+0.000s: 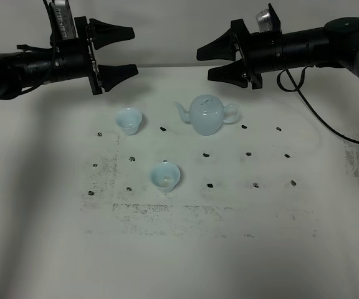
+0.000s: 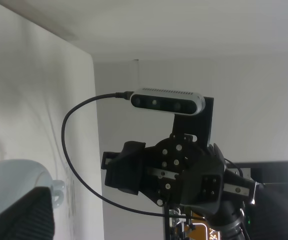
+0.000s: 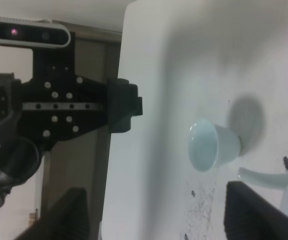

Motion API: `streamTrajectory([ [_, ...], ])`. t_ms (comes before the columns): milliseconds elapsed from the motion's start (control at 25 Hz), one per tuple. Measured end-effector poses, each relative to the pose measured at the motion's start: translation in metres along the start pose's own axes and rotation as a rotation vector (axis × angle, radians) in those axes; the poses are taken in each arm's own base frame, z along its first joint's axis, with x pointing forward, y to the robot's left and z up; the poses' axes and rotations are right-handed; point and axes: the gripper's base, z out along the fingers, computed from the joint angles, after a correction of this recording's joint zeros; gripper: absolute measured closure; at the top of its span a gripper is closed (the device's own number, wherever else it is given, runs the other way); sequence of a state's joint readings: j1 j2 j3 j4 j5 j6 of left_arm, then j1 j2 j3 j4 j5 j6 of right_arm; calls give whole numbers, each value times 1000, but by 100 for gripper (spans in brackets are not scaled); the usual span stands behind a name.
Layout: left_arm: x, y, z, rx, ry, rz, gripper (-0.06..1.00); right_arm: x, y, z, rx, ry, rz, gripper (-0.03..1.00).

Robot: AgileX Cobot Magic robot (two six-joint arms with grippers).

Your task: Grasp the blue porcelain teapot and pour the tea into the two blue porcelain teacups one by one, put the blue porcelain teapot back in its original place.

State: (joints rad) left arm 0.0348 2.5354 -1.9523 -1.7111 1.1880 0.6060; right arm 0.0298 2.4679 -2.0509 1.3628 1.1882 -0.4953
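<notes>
The blue porcelain teapot (image 1: pixel 207 115) stands upright on the white table (image 1: pixel 48 205) at the middle back, spout to the left and handle to the right. One blue teacup (image 1: pixel 129 120) stands to its left, the other (image 1: pixel 166 175) nearer the front. My left gripper (image 1: pixel 127 51) hangs open and empty above the back left, over the far cup. My right gripper (image 1: pixel 205 64) hangs open and empty just above and behind the teapot. The right wrist view shows a cup (image 3: pixel 211 145) between my open fingers and the teapot's spout (image 3: pixel 264 176) beyond the tip of the right-hand one.
Small black marks (image 1: pixel 207 154) dot the table in rows, with grey scuffed patches (image 1: pixel 167 212) toward the front. A black cable (image 1: pixel 316 118) trails from the right arm over the back right of the table. Each wrist view shows the opposite arm (image 2: pixel 184 170) facing it.
</notes>
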Motion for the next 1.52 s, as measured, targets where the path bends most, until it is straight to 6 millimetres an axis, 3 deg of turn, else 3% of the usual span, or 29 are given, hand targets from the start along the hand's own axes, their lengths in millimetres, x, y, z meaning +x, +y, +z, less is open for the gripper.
streamTrajectory([
  [680, 0, 0, 0, -8, 5, -7, 19, 0, 0, -1, -1, 0, -43, 37],
  [800, 2, -6, -4, -70, 42, 16, 19, -2, 5, -10, 7, 2, -85, 37],
  [920, 2, -32, -18, -141, 66, 93, 19, -9, 19, -37, 52, -27, -146, 37],
  [1080, 4, -97, -43, -228, 63, 265, 19, -15, 50, -81, 170, -60, -266, 37],
  [1280, 27, -174, -70, -439, 88, 509, 19, -9, 86, -115, 378, -40, -400, 37],
  [1520, 52, -220, -95, -758, 82, 597, 19, 0, 114, -136, 519, -31, -484, 39],
])
